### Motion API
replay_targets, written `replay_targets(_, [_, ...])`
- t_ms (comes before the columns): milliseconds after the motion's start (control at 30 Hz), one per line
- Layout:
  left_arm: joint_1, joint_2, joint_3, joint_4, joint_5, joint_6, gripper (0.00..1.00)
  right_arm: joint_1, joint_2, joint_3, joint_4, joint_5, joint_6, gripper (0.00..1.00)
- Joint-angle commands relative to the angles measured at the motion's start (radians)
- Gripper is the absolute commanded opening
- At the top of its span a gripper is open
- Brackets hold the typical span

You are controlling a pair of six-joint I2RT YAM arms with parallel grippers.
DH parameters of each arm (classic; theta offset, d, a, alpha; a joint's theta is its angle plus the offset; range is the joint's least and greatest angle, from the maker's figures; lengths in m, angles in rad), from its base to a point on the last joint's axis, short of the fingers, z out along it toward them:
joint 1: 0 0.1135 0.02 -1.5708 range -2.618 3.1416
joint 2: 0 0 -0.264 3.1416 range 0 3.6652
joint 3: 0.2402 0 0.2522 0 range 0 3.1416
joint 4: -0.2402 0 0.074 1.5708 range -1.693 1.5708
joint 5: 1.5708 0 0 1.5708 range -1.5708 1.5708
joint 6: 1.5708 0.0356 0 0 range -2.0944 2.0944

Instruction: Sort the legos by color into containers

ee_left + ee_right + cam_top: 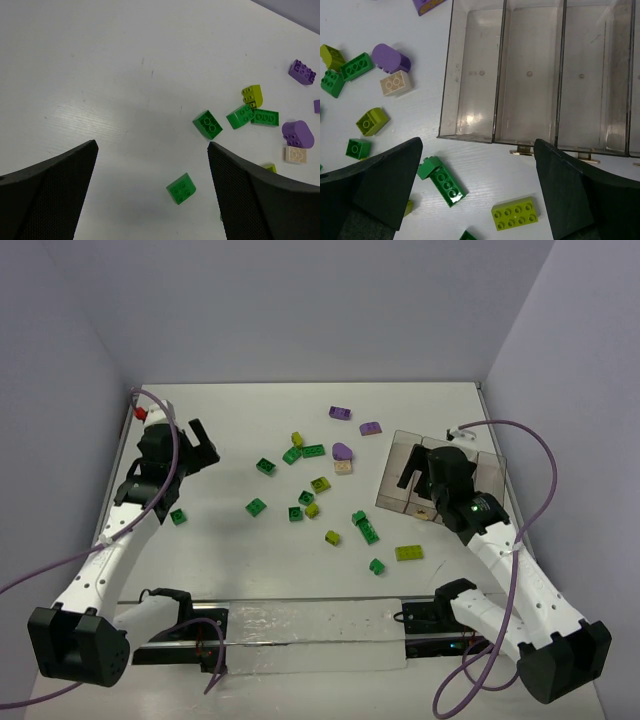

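Observation:
The legos lie scattered mid-table: dark green [256,507], yellow-green [408,553], purple [342,451] and one tan [343,467]. The four joined smoky bins [400,455] stand at the right; the compartments seen in the right wrist view [530,75] hold nothing. My left gripper [205,450] is open and empty at the left, above bare table; a green brick [181,188] shows between its fingers, below the jaws [151,145]. My right gripper [425,472] is open and empty over the bins' near edge [477,142], with a yellow-green brick [515,213] and a dark green one [447,184] below it.
One green brick [178,517] lies apart beside the left arm. A red and white fitting [140,411] sits at the back left corner. A clear panel [300,625] lies along the near edge. Grey walls close in the table on three sides.

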Motion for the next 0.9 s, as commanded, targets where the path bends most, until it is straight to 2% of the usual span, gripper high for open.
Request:
replay_targets(0, [-0.002,0.018,0.055,0.001,0.016,-0.016,0.99,0.011,-0.032,0.003,-0.021,0.057,0.021,1.00])
replay_targets(400, [-0.003,0.022,0.071,-0.013,0.036,-0.014,0.99,0.055,-0.077,-0.067,-0.046,-0.062,0.057,0.99])
replay_targets(600, [-0.002,0.039,0.077,-0.021,0.081,-0.028,0.99,0.195,-0.063,-0.101,-0.125,-0.043,0.162,0.95])
replay_targets(767, [-0.003,0.065,0.084,-0.022,0.092,-0.032,0.99,0.332,-0.046,-0.181,-0.123,-0.129,0.279,0.93])
replay_targets(867, [-0.001,0.082,0.090,-0.042,0.117,-0.030,0.99,0.399,-0.012,-0.202,-0.145,-0.114,0.350,0.92])
